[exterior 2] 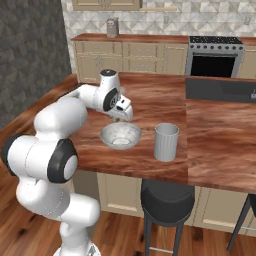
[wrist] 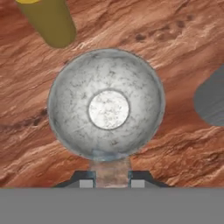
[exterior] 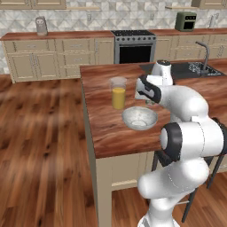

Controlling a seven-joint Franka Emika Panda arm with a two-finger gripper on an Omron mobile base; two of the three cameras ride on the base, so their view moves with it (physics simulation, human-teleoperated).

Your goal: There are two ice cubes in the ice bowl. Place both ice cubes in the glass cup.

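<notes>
In the hand view my gripper (wrist: pixel 113 180) is shut on a small pale translucent ice cube (wrist: pixel 113 168), held just over the rim of the ice bowl (wrist: pixel 65 113). The bowl is round, greyish and marbled, with a pale round base at its middle. The base views put the gripper (exterior: pixel 149 101) (exterior 2: pixel 120 118) a little above the bowl's (exterior: pixel 139 118) (exterior 2: pixel 120 136) far edge. To the bowl's right on the counter stands the glass cup (exterior 2: pixel 166 142) (wrist: pixel 213 103), short and grey.
A taller glass of orange liquid (exterior: pixel 118 92) (wrist: pixel 49 22) stands just left of the bowl. The wooden island counter (exterior: pixel 102 128) drops off at its left and front edges. A sink (exterior: pixel 195 69) lies at the far right, and a dark stool (exterior 2: pixel 167 199) stands below the counter.
</notes>
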